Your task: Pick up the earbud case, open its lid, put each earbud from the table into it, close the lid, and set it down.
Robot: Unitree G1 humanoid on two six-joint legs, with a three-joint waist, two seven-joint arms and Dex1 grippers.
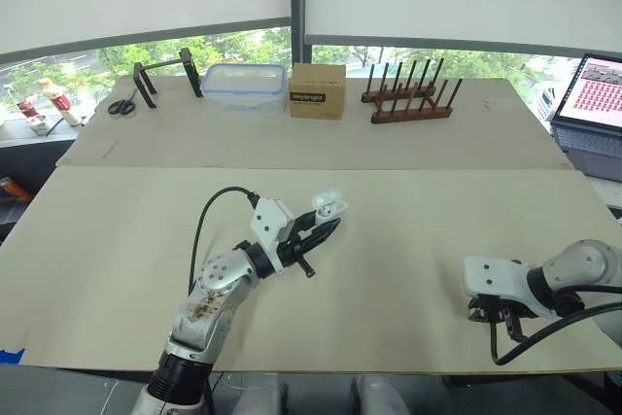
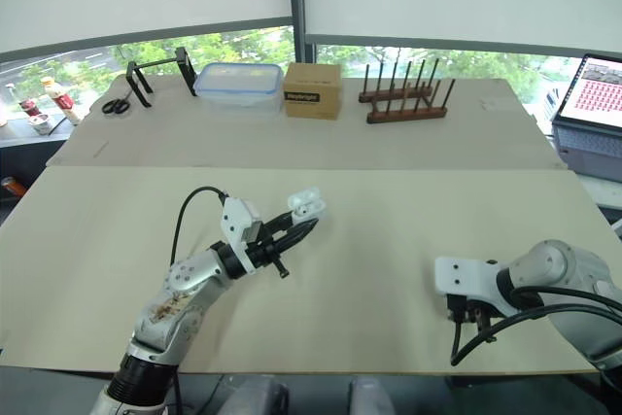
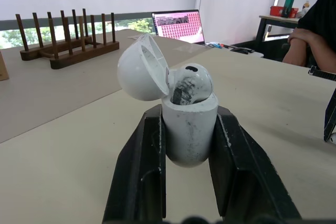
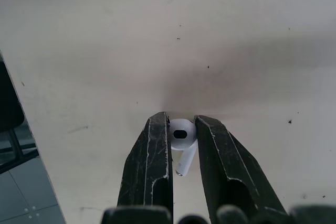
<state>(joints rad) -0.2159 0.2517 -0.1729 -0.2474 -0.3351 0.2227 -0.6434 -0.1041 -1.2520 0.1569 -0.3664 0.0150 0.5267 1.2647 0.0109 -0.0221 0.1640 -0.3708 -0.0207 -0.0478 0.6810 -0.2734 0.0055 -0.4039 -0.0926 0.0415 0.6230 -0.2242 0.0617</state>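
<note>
Item 1, earbud case (image 3: 189, 124): the left gripper (image 1: 328, 219) is clamping it, one black finger pressing on each flank of the white body. It is sitting at the fingertips, raised above the table (image 1: 408, 240) near the middle. Its long axis is running upright, across the fingers, open mouth pointing up.

Item 2, lid (image 3: 140, 69): it is standing open, swung back on its hinge and leaning to one side of the mouth, hollow side facing the opening.

Item 3, first earbud (image 3: 190, 82): it is sitting inside the case, its rounded head protruding above the rim.

Item 4, second earbud (image 4: 182, 135): the right gripper (image 4: 181, 121) is pinching it at the table's near right part, fingers closing on either side of the head. The head is lying near the fingertips, and the stem is pointing back toward the wrist at a slight slant.

Item 5, far edge of the table: scissors (image 1: 121, 105), a black stand (image 1: 167, 77), a clear plastic container (image 1: 245, 83), a cardboard box (image 1: 318, 90) and a wooden rack (image 1: 408, 96) are lining up; whether the container is holding anything cannot be told. A laptop (image 1: 595, 94) is standing open at the far right
</note>
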